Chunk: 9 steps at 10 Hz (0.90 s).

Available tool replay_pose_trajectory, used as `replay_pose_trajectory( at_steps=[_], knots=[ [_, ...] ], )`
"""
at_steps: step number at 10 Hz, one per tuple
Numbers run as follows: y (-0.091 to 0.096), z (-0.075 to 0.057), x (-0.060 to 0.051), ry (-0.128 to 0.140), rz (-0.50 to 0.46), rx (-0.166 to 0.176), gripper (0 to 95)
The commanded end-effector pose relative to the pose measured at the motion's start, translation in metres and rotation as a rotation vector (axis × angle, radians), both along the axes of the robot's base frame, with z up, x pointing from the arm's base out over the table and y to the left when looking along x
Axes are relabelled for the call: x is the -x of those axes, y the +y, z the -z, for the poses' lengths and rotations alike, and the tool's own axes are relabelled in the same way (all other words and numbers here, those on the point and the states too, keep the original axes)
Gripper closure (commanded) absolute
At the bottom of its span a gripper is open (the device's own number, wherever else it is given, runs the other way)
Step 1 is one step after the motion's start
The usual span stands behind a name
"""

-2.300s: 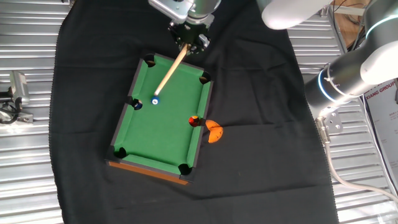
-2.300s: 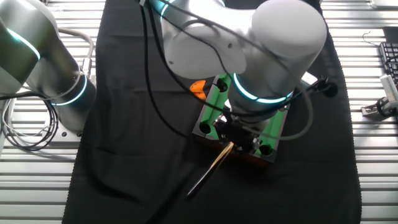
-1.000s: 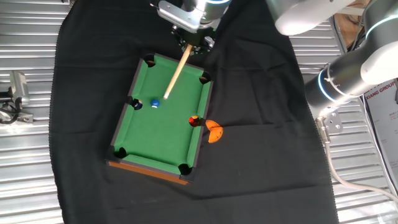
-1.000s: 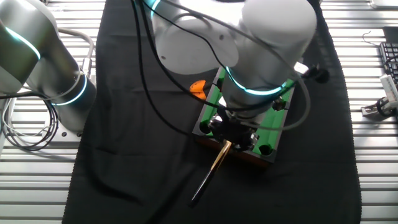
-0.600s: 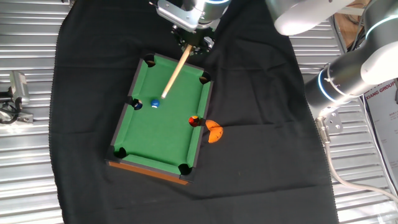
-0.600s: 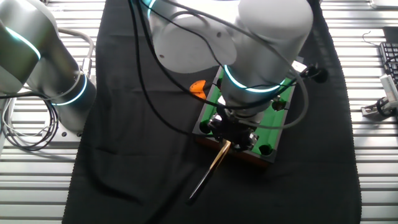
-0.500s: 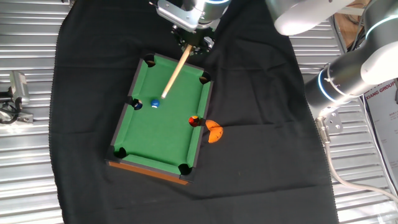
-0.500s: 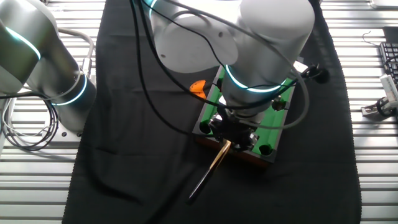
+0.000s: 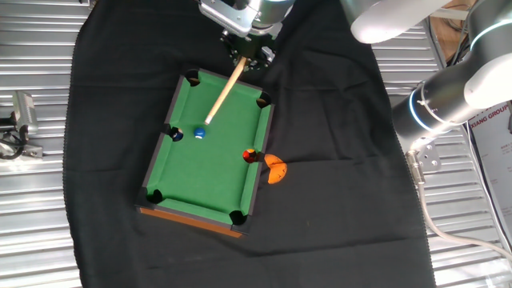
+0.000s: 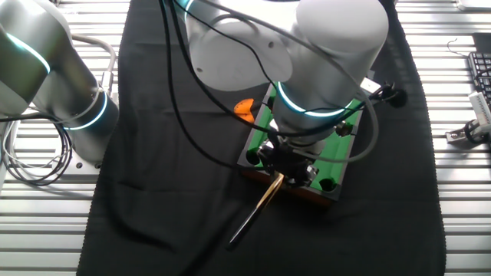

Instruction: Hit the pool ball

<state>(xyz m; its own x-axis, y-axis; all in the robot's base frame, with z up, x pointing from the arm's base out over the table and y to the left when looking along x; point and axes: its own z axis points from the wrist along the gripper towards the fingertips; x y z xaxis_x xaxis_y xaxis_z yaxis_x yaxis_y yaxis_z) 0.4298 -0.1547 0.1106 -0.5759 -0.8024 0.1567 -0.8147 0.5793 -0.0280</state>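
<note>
One fixed view shows, nearest the camera, the wooden end of the toy pool table [image 9: 210, 138], which lies on a black cloth [image 9: 336, 200] over the counter. Further in, on the green felt near the left rail, sits the pool ball [image 9: 199, 133], light blue with a white spot; a darker navy ball [image 9: 177, 135] lies just beside it at the left side pocket, and a red-and-black ball [image 9: 250, 155] rests at the right rail. Beyond that, the cue stick [image 9: 223, 93] slants from its tip, just short of the pool ball, up and away to the pincer [image 9: 242, 54] over the far rail.

The pincer is closed around the cue's shaft (its fingers cannot be made out singly in either view). The cue's long axis runs diagonally from the far right toward the near left, its tip aimed at the ball; in the other fixed view its butt end [image 10: 249, 218] juts out past the table over the cloth.

The stroke would go best as a short, straight push along that axis, keeping the tip low and centred on the ball so it does not glance off toward the navy one.
</note>
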Motion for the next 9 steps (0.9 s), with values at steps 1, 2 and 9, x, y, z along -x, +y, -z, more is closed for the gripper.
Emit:
replay_pose_trajectory(
  at_steps=[1,2,9],
  knots=[
    [-0.001,0.000,0.000,-0.001,0.009,0.002,95.0],
    [-0.001,0.000,0.000,-0.001,0.009,0.004,95.0],
    [-0.013,-0.013,0.012,-0.035,0.055,-0.027,95.0]
  ],
)
